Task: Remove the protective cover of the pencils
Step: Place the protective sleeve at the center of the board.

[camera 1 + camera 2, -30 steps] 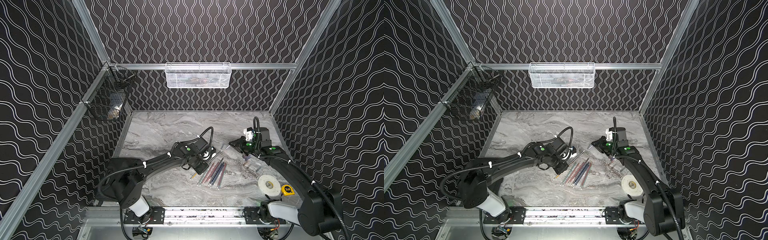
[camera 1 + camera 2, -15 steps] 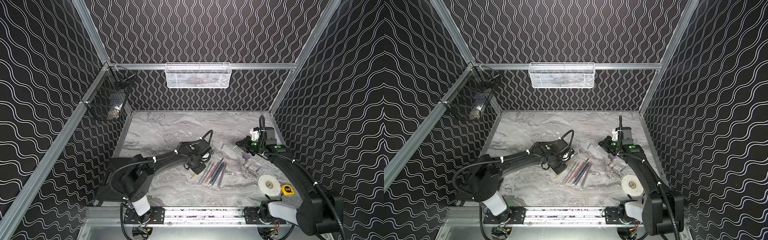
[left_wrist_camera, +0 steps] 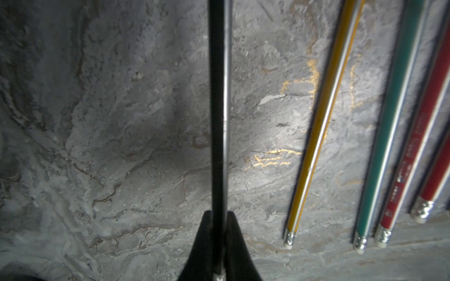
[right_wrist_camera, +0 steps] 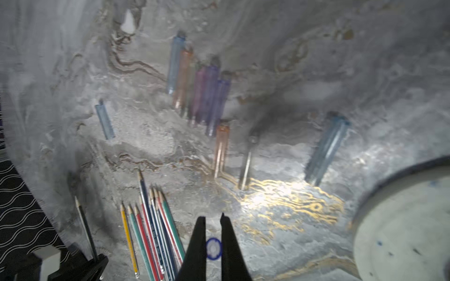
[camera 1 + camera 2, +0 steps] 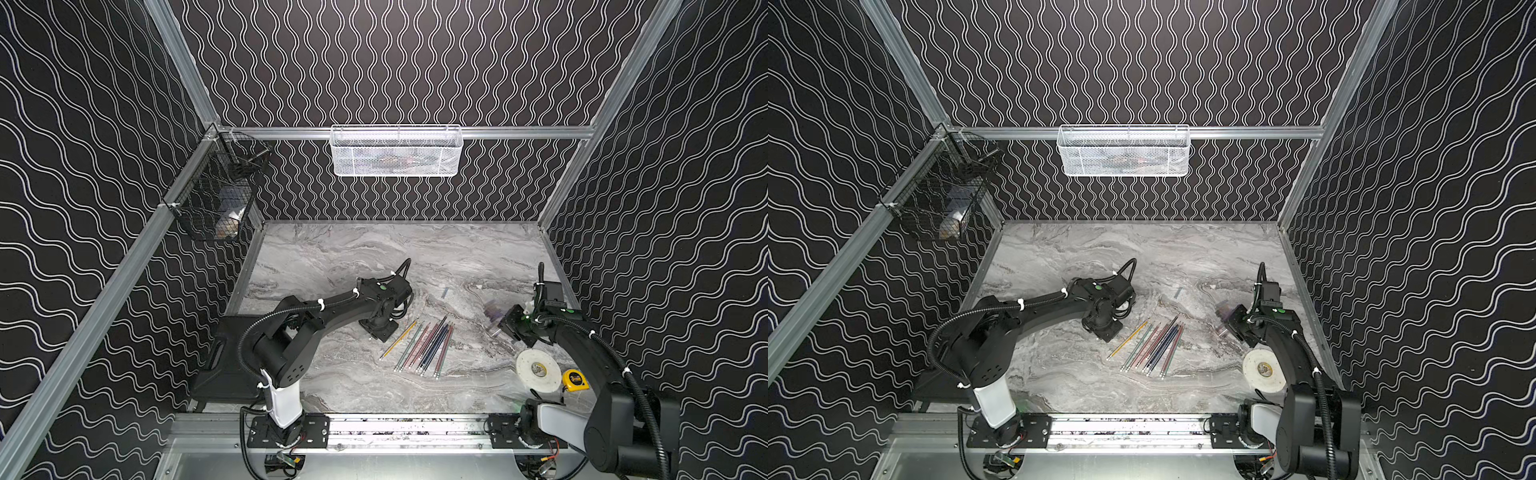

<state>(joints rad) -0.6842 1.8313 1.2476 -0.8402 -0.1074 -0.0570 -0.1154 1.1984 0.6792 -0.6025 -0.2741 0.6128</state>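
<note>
The pencils point(image 5: 428, 345) lie in a tight row in the middle of the counter point(image 5: 353, 257), between the two arms. Their long axes run near-left to far-right, silvery ends on the near side. The left pincer point(image 3: 219, 216) is clamped on a black pencil point(image 3: 218, 109) close to its silvery end. That pencil runs almost parallel with the row, just left of the yellow pencil point(image 3: 321, 121) and apart from it; whether it rests on the counter I cannot tell. The right pincer point(image 4: 211, 216), well right of the row, is closed on a blue-rimmed cover point(image 4: 213, 247), seen end-on. Loose covers point(image 4: 202, 95) lie scattered right of and beyond the row. Every tip in the right wrist view looks bare, so stripping seems finished. The left arm is nearer the row and probably need only lay its pencil alongside, keeping that axis.
</note>
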